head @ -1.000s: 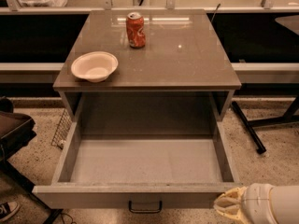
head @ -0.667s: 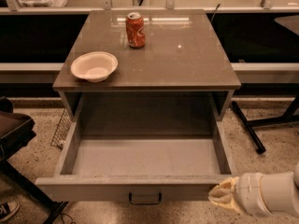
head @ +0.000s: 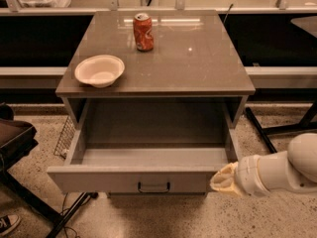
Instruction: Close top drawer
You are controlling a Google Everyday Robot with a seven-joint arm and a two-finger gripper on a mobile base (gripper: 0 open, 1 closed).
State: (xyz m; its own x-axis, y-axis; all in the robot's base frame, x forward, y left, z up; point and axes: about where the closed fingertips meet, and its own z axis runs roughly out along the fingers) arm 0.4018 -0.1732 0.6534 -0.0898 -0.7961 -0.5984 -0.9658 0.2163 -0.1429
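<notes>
The top drawer (head: 148, 157) stands partly open under the grey-brown cabinet top, its pale grey inside empty. Its flat front panel (head: 99, 181) faces me, with a small dark loop handle (head: 154, 187) at centre. My gripper (head: 221, 179), cream-coloured at the end of a white arm, is at the right end of the front panel, touching or nearly touching its right corner.
A white bowl (head: 100, 70) and a red soda can (head: 143, 32) stand on the cabinet top (head: 198, 63). A dark chair (head: 15, 138) is at the left, a wire basket (head: 64, 135) beside the cabinet, and table legs (head: 282, 128) at the right.
The drawer has slid further into the cabinet; less of its inside shows. My gripper has moved forward along with the front panel's right end.
</notes>
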